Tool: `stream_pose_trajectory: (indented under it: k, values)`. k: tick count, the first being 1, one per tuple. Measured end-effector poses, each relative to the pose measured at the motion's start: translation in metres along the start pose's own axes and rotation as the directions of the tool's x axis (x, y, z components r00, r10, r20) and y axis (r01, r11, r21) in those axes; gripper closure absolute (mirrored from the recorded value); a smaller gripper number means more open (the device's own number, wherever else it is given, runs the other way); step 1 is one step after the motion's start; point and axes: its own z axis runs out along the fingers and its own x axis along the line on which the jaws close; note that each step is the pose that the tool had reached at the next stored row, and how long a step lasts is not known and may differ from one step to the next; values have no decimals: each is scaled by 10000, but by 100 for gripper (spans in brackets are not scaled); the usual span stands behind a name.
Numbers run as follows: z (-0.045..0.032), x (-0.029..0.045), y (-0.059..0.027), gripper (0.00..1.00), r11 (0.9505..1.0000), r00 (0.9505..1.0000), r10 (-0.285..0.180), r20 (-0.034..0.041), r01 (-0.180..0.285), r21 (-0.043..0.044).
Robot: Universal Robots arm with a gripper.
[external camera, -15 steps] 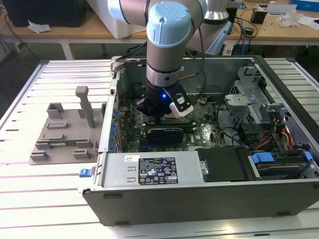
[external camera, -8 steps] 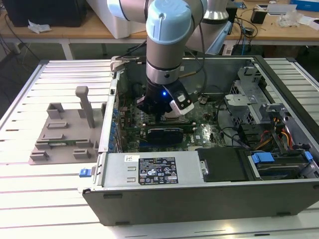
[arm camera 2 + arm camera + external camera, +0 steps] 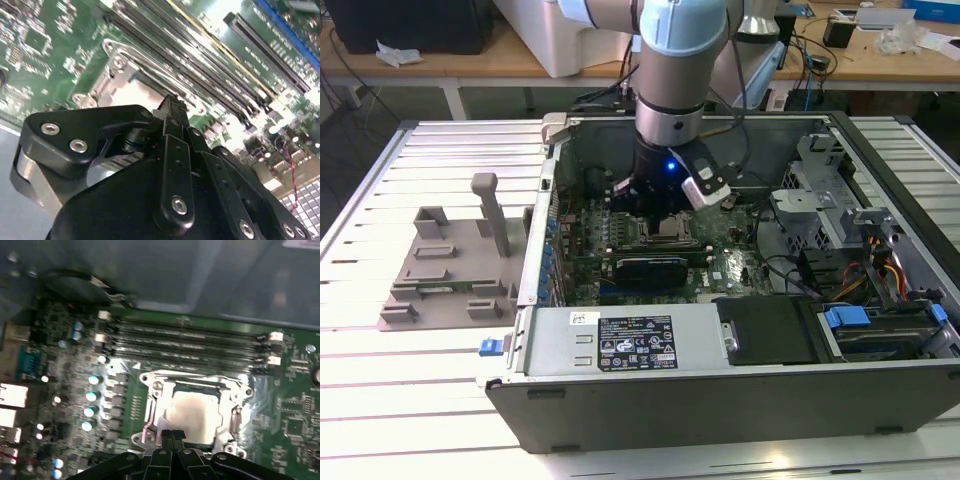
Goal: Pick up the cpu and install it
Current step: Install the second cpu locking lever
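Inside the open computer case [image 3: 720, 400], over the green motherboard [image 3: 295, 425], the gripper [image 3: 172, 436] hovers with fingers pressed together, empty, at the edge of the cpu [image 3: 192, 412], which lies flat, face up, in its socket frame [image 3: 155, 390].

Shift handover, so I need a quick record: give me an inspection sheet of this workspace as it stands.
Surface: slatted metal table carrying an open computer case.
Job's things: cpu lying in the motherboard socket.
Clutter: grey plastic fixture on the exterior view's left.
Grippers: gripper low inside the case, at the socket's edge, fingers together.
Cables: bundles inside the case; more on the benches behind.
Surroundings: workbenches with equipment.
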Motion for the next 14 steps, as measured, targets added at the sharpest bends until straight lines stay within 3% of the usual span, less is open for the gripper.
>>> stream_pose_trajectory:
  k: [1,2,3,5,8,9,14]
  values:
    - [10,-52,36,89,9998,10000,10,-35,-9,201]
    - [21,-104,90,89,9995,10000,16,-64,-14,318]
    - [26,-140,135,89,9993,10000,20,-80,-17,372]
    - [8,-180,211,89,9980,9999,33,-113,-26,628]
    - [-183,-174,226,89,9979,9999,33,-116,-26,651]
    - [-298,-169,231,89,9979,9999,34,-115,-27,650]
    - [-583,-159,245,89,9979,9999,35,-116,-27,651]
